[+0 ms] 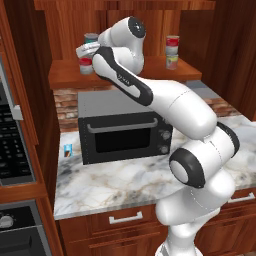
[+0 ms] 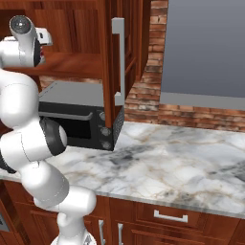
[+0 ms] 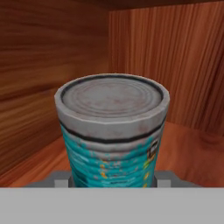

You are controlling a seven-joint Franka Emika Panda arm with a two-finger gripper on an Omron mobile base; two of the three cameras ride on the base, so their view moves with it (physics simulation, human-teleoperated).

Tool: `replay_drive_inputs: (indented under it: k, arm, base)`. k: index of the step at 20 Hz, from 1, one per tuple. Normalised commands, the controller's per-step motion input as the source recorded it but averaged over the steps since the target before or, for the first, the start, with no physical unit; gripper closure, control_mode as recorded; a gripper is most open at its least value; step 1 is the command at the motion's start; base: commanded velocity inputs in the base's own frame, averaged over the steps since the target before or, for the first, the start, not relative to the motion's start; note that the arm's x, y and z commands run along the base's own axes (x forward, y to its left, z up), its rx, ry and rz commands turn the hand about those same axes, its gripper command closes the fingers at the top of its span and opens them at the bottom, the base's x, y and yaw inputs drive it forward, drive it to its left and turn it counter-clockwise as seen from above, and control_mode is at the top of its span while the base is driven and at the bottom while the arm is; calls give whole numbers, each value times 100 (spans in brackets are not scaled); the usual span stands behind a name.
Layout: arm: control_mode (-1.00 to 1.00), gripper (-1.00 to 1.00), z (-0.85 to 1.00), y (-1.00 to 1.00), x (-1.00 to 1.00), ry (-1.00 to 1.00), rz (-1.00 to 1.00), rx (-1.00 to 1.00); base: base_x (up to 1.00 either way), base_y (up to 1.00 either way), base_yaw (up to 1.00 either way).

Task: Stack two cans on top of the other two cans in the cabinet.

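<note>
In the hand view a teal-labelled can with a silver rim stands upright close up between my fingertips. My gripper is shut on it at the left end of the cabinet shelf. From the left base view the teal can shows above the hand, and a red-and-white can stands right below it. Whether the two touch is hidden by the hand. At the right end of the shelf a red-and-white can sits on a yellow-green one.
A black oven stands on the marble counter under the shelf, with a small blue item to its left. The cabinet door hangs open towards me. Drawers with silver handles run below the counter.
</note>
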Motion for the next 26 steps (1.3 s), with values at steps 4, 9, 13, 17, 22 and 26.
replay_drive_inputs:
  k: [4,9,13,17,22,26]
  arm:
    - [-100,100,6,4,2,0,0,0]
    - [-100,100,2,3,9,0,0,0]
    - [-100,100,0,5,14,0,0,-2]
    - [-100,100,0,4,15,0,0,-3]
    - [-100,100,0,6,10,1,0,-2]
    - [-100,100,0,7,5,0,0,-1]
  base:
    - [0,0,0]
    - [0,0,0]
    - [0,0,0]
    - [0,0,0]
    - [0,0,0]
    - [0,0,0]
